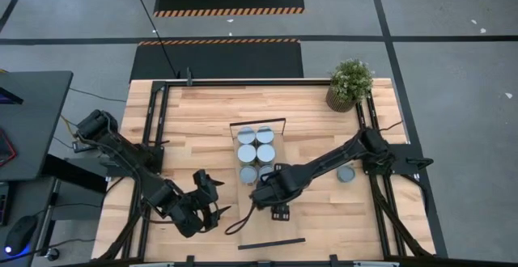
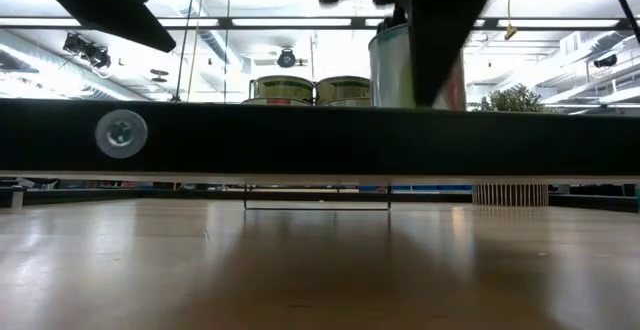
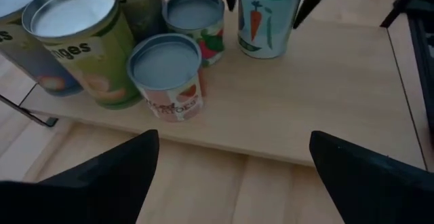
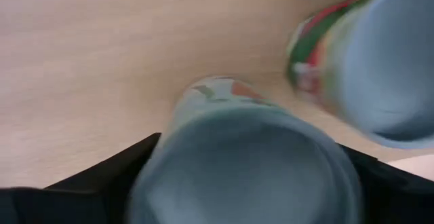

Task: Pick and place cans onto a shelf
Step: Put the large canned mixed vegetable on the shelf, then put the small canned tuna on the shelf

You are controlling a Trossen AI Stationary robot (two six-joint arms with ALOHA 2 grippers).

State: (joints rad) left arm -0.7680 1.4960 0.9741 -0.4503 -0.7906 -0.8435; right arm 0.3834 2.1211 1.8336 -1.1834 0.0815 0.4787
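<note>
High view, shelf (image 1: 279, 123): pale board with black end bars, standing mid-table, its long axis running near to far.
Cans on shelf: four (image 1: 256, 145) in a two-by-two block on the far part, tops pale grey; a fifth (image 1: 248, 174) stands at the near left edge.
Held can (image 4: 244, 163): upright between the fingers of the right gripper (image 1: 265, 191), near mid-shelf, just nearer than a sixth can that stands right of the fifth. In the left wrist view it carries a carrot label (image 3: 266, 17) and stands on the board with dark fingers at either side.
Right gripper state: clenched on the held can; the right wrist view shows the can's top filling the space between both fingers, with a red-and-green labelled neighbour (image 4: 359, 61) just beside it.
Loose can (image 1: 346, 174): on the tabletop, right of the shelf, near the right arm's base, well apart from the others.
Left gripper (image 1: 209, 199): near-left of the shelf, over bare table, touching nothing.
Left gripper state: released; its fingers (image 3: 102, 176) stand wide apart in its own view, pointing at the shelf.
Low view: two cans (image 2: 310, 89) show above a black bar; the held can (image 2: 392, 65) sits right of them, partly behind a dark arm.
Plant (image 1: 350, 83): far right corner of the table.
</note>
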